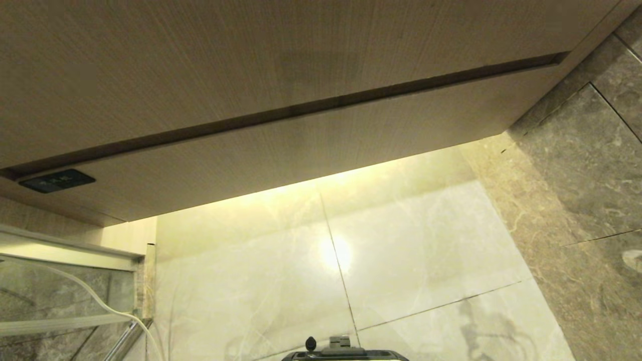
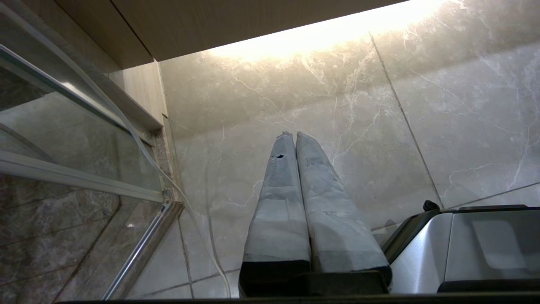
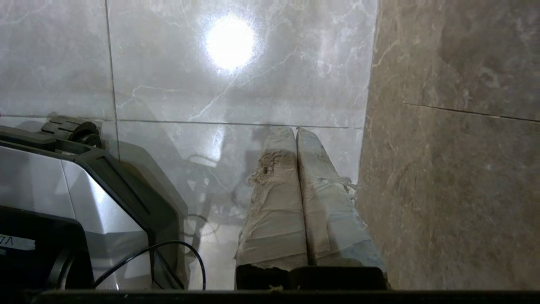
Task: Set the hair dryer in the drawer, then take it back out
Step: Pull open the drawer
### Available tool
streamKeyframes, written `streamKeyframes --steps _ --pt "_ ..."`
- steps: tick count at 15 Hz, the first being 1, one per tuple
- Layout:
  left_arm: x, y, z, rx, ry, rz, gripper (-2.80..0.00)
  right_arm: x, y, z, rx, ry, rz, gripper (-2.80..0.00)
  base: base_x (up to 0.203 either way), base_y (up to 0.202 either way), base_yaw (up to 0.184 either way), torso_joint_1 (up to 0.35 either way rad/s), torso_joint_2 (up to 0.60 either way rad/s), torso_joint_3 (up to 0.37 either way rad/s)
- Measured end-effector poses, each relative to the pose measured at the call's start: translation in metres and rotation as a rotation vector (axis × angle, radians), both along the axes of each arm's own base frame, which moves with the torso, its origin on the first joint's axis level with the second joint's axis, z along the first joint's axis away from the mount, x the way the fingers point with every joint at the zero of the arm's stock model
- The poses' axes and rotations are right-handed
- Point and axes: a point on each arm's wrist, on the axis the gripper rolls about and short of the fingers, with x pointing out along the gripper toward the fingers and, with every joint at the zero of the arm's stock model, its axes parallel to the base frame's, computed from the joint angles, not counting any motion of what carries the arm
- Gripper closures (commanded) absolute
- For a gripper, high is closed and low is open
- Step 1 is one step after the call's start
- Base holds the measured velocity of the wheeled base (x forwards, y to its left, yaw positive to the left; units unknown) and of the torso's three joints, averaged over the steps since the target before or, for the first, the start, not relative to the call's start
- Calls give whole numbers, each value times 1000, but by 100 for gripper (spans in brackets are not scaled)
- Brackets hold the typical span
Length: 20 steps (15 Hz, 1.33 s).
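Nearest my head camera: the top edge of the robot's base (image 1: 345, 353), dark trim over silver, low centre of view. Beyond it, pale marble floor tiles (image 1: 411, 260) with a bright glare spot.

The drawer (image 1: 311, 150) spans the upper view, wood-grain front flush and closed under the fixed wood panel (image 1: 200, 60), a dark gap line between them. Small black label (image 1: 57, 180) at the drawer's left corner. Hair dryer: I see it in no view.

Grey marble wall (image 1: 582, 165) to the right. Glass panel with metal frame (image 1: 65, 281) low left, a white cable (image 1: 100, 301) trailing along it.

Neither arm shows in the head view. Left gripper (image 2: 291, 135): taped fingers pressed together, holding nothing, pointing down at the floor beside the base. Right gripper (image 3: 295, 131): fingers likewise pressed tight, empty, frayed tape on one, hanging over the tiles just beside the grey wall.
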Motion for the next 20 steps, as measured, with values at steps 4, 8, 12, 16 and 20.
streamKeyframes --steps 4,8,12,16,20 --pt "0 0 0 0 0 0 0 -19 1 -8 -20 -37 -34 0 0 0 0 0 0 0" --pt "0 0 0 0 0 0 0 -28 2 -16 -20 -95 -25 0 0 0 0 0 0 0" --pt "0 0 0 0 0 0 0 -43 3 -38 -12 -78 -23 0 0 0 0 0 0 0" --pt "0 0 0 0 0 0 0 -63 4 -65 0 -73 -33 0 0 0 0 0 0 0" --pt "0 0 0 0 0 0 0 -101 4 -97 56 -244 -24 0 0 0 0 0 0 0"
